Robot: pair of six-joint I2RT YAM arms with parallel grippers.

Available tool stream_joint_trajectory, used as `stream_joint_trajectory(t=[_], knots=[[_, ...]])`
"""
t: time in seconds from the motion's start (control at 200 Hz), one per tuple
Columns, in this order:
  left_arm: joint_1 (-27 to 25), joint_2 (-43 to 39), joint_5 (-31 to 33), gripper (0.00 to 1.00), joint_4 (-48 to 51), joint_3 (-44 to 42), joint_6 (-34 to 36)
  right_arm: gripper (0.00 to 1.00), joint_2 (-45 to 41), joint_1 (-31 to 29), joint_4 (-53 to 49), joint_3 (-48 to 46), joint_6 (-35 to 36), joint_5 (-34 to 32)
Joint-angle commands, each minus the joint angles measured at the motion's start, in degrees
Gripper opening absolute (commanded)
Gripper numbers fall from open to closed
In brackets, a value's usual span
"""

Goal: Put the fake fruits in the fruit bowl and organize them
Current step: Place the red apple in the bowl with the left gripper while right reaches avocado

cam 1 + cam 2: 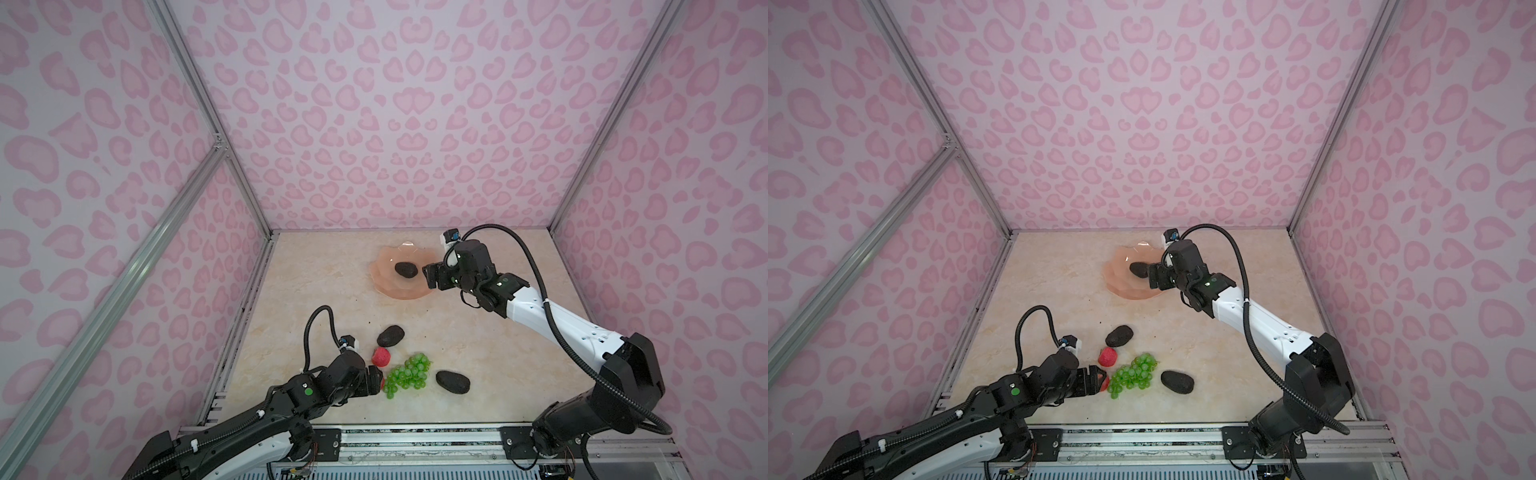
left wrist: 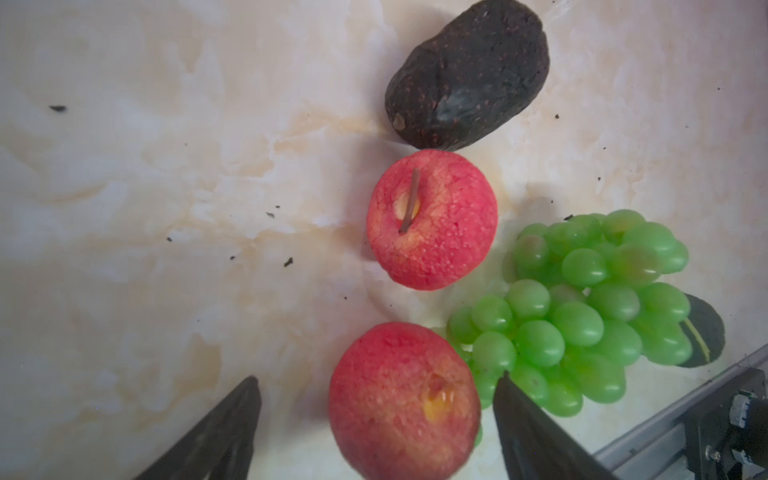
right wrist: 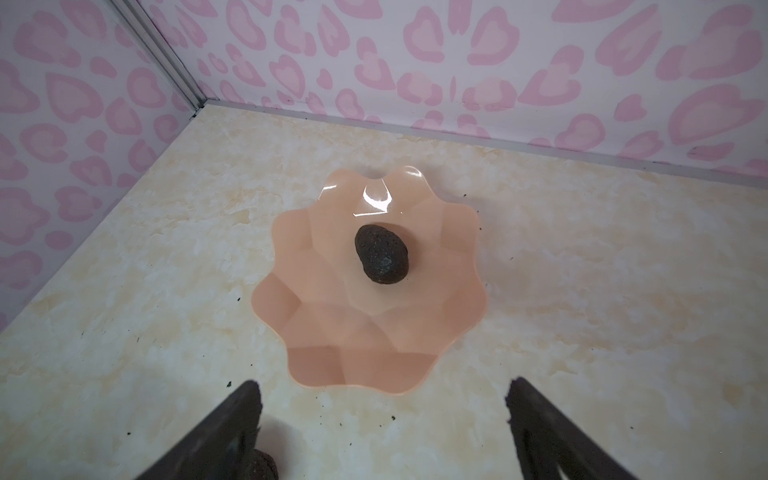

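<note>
Closest to left wrist cam is one red apple-like fruit (image 2: pixel 405 401), sitting between the two black fingers (image 2: pixel 536 436) of the left gripper (image 2: pixel 376 419), w/ a gap on both sides, so jaws are wide and nothing is held. Just past this gripper's tips lies the second red fruit (image 2: pixel 432 219), stem side up, and beyond that one avocado (image 2: pixel 467 75), almost touching it. Green grapes (image 2: pixel 582 307) lie beside one finger, touching the nearer red fruit; a dark leaf shows behind the bunch.

In both top views the left gripper (image 1: pixel 1096 380) is low over the marble table (image 1: pixel 332 291), at the near-left side. Another avocado (image 1: pixel 453 381) lies on the far side of the grapes from it, apart from the bunch.

Right gripper (image 3: pixel 384 415) is also wide open and empty. In front of its tips is the fruit bowl (image 3: pixel 316 286), peach-pink w/ wavy rim, near the back wall. One avocado (image 3: pixel 382 260) rests inside it, approx. in the middle. In both top views the right gripper (image 1: pixel 430 276) is at the bowl's edge, on the side of its own arm. Small dark crumbs are spread on the table
</note>
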State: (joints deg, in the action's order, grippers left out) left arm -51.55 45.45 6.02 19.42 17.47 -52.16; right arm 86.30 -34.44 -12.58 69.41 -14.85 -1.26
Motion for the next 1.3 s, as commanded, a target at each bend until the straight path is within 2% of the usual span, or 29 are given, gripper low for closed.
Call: stream_joint_trajectory(t=[0.0,0.135,0.375,0.475,0.57,0.66,0.775,0.905,1.07,1.18,1.295], knots=[[-0.04,1.13,-0.27,0.84,-4.34,-1.42,-0.24,0.92,-1.21,0.08,-0.17,-1.80,-0.96,-1.29],[-0.04,0.51,-0.69,0.77,-5.14,-3.09,-0.83,0.92,-2.49,0.16,-0.79,-2.38,-0.71,-1.50],[-0.04,-2.56,1.61,0.54,1.54,1.33,1.24,0.92,-3.03,0.33,-1.04,-3.10,-0.70,-2.30],[0.04,-5.41,3.44,0.53,4.80,6.62,3.99,0.92,-3.74,0.33,-2.47,-4.12,-0.86,-2.03],[0.90,-4.18,5.51,0.54,5.86,13.78,9.20,0.91,-5.88,0.21,-4.85,-6.53,-2.02,-2.21],[5.22,2.72,3.84,0.55,3.53,20.99,16.15,0.91,-9.93,-0.50,-5.42,-11.75,-3.46,-2.72],[13.66,16.09,-3.78,0.55,-2.54,30.14,22.90,0.91,-15.49,-1.28,-7.04,-18.71,-6.26,-3.08],[16.96,33.20,-6.62,0.54,-4.65,42.87,30.00,0.90,-21.36,-3.53,-8.74,-25.24,-7.60,-4.11],[20.20,50.65,-12.24,0.52,-3.88,55.64,31.53,0.90,-25.55,-7.36,-13.76,-27.54,-8.93,-4.94],[20.81,57.51,-12.05,0.52,-3.10,59.25,32.25,0.90,-27.85,-10.97,-14.84,-29.50,-9.21,-4.91],[21.73,63.24,-12.62,0.52,-2.43,63.11,31.65,0.90,-29.44,-13.69,-15.68,-30.86,-9.71,-2.02]])
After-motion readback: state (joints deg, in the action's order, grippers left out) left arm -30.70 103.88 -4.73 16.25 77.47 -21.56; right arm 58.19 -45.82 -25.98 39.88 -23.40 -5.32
